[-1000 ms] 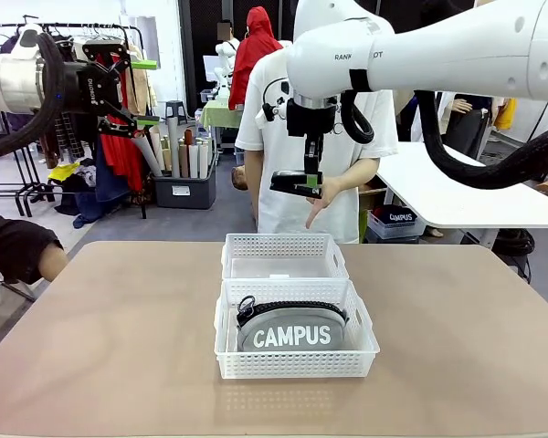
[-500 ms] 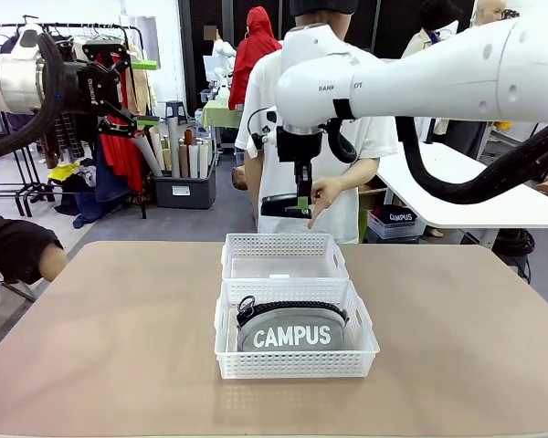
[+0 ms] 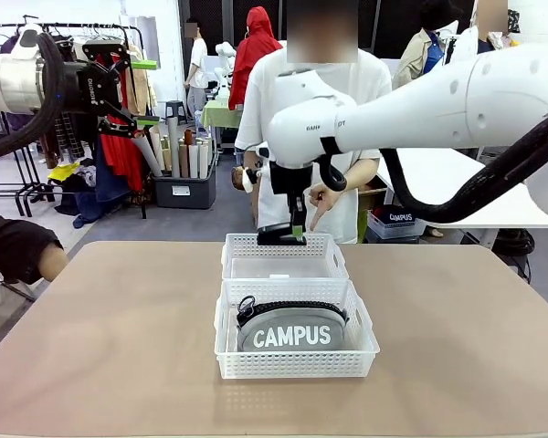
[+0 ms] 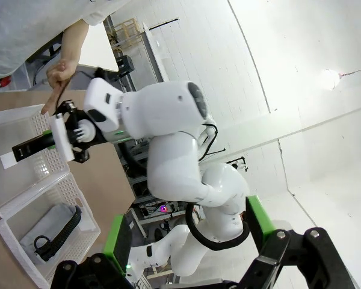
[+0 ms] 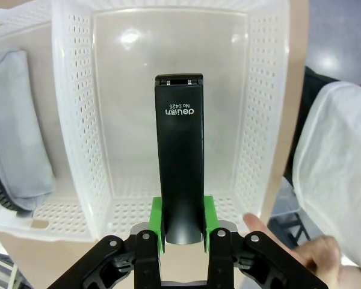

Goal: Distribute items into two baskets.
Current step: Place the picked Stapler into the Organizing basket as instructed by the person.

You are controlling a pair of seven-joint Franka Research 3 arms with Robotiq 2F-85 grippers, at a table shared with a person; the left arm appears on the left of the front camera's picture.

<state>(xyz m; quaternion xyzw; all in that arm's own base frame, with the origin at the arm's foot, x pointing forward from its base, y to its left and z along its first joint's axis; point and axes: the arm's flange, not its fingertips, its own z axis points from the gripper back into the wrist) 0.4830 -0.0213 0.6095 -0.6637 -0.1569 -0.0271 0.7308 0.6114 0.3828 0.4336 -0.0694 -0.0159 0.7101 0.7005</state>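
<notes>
Right claw [image 3: 294, 233] clamped, pointing down from an arm reaching across; left claw [image 3: 144, 91] raised, fingers apart.

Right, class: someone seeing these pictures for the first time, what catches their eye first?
Probably the big white right arm reaching across the table, its tool clamping a black stapler just above the empty far basket. Next, the grey pouch with bold CAMPUS lettering, lying in the near basket. Behind, a person's hand points down at the far basket.
</notes>
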